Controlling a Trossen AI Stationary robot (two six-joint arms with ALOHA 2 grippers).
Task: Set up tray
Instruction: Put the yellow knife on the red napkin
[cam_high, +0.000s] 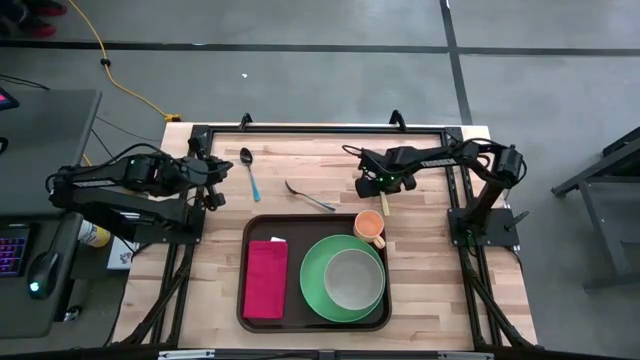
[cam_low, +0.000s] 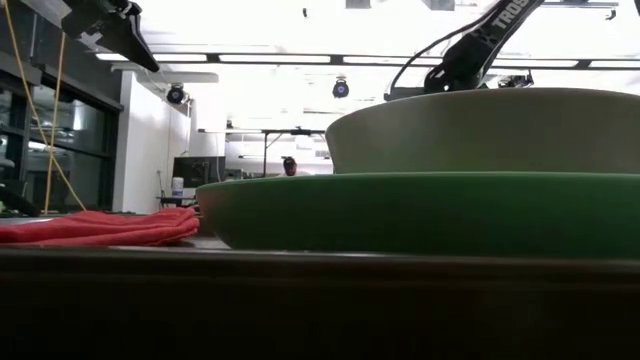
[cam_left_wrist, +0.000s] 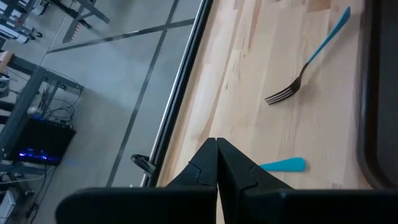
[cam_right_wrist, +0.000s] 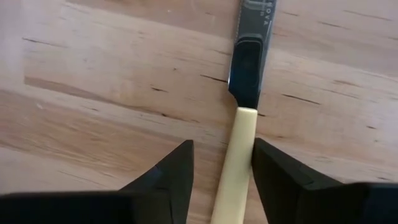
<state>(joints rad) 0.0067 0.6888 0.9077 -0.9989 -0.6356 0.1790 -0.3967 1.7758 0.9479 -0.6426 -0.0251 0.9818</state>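
The dark brown tray (cam_high: 312, 228) lies at the table's near middle. It holds a red napkin (cam_high: 265, 278), a green plate (cam_high: 315, 285) with a grey-green bowl (cam_high: 353, 278) on it, and an orange cup (cam_high: 370, 228). A knife (cam_high: 384, 203) with a cream handle lies flat on the wood beyond the cup. My right gripper (cam_right_wrist: 222, 142) is open low over it, one finger on each side of the handle (cam_right_wrist: 235, 168); the blade (cam_right_wrist: 249, 68) points away. My left gripper (cam_left_wrist: 216, 158) is shut, raised near the table's left edge beside a blue-handled spoon (cam_high: 250, 172). My right gripper comes at the knife from above, its fingers lying along the cream handle near the blade end. One finger (cam_right_wrist: 280, 171) stands right beside the handle; I cannot tell whether it touches. The other finger is apart from it. The knife lies flat on the table.
A fork (cam_high: 308, 196) lies on the wood between the spoon and the knife, also seen in the left wrist view as a fork (cam_left_wrist: 305, 68). Black frame rails run along the table's far edge (cam_high: 320, 128) and sides. Bare wood lies left and right of the tray.
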